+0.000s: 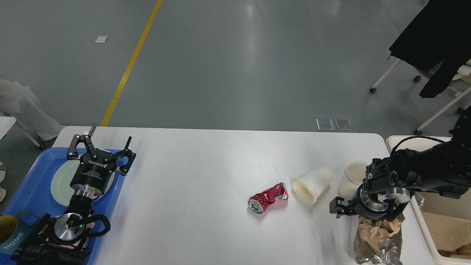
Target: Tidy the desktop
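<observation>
Right claw (340,210) hovers by the foil wrapper (377,239) near the desktop's (206,165) right edge, fingers indistinct, grip unclear; can (268,198) and two cups (312,184) remain.

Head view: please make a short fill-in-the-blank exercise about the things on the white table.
1. The crushed can is ____ in colour.
2. The paper cup next to the can lies on its ____.
3. The left gripper hovers over the ____ tray.
4. The brown paper lies on crumpled ____.

Missing words: red; side; blue; foil
</observation>
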